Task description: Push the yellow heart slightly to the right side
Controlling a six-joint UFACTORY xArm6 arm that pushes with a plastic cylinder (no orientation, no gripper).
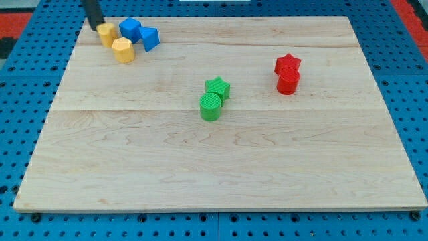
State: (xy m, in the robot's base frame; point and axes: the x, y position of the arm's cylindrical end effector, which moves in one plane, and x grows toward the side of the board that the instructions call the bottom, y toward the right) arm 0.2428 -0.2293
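At the view's top left corner of the board [200, 167], my tip [98, 27], a bare rod gripping nothing, touches the yellow heart's [107, 33] left edge, so a short, gentle rightward shove would crowd the blue blocks [130, 29].

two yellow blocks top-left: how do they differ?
Position: the yellow block at the rod sits nearer the view's top-left; the other yellow block lies below and right of it.
Contact: my tip touches the upper one's left edge; the lower one is clear of it.
Shape: the lower looks hexagonal; the upper's outline is partly hidden.
Both are yellow, adjacent, beside the blue blocks.
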